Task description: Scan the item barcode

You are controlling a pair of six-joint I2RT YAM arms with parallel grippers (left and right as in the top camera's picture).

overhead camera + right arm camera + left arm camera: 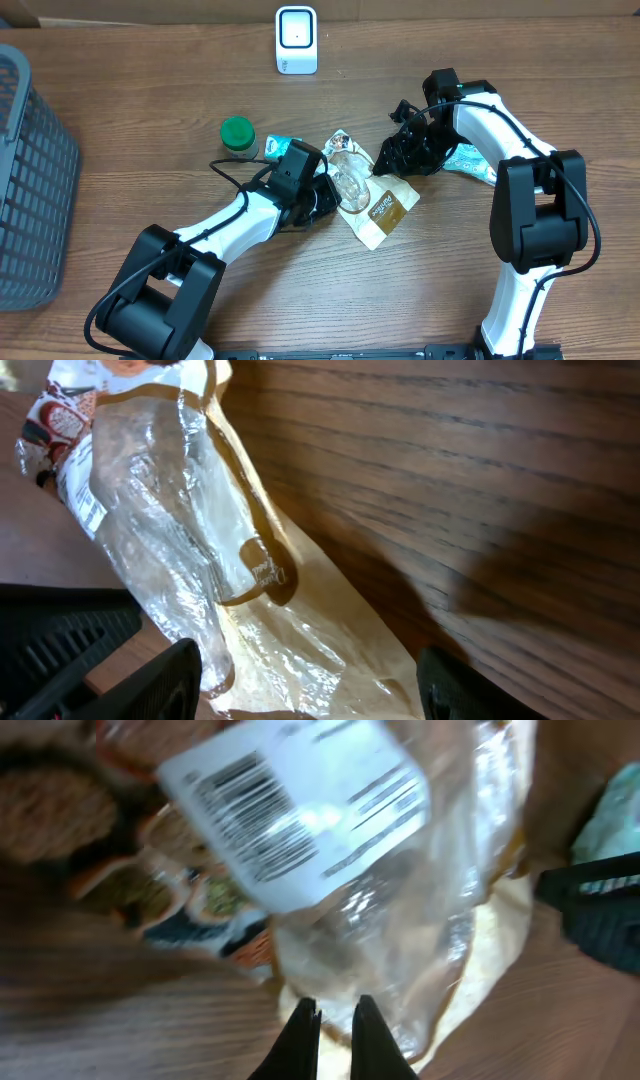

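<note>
The item is a clear and brown plastic bag [368, 198] lying on the table between my two grippers. Its white barcode label [290, 805] faces the left wrist camera, blurred and close. My left gripper [322, 196] sits at the bag's left edge, and its fingertips [335, 1017] are shut on the clear film of the bag [420, 910]. My right gripper [398, 158] is at the bag's far right side. In the right wrist view it [312, 688] stands open, with its jaws on either side of the brown end of the bag [330, 650].
A white scanner [296, 40] stands at the back centre. A green-capped bottle [238, 135] and a small packet sit just left of the bag. A teal packet [470, 160] lies under the right arm. A grey basket [30, 180] fills the left edge.
</note>
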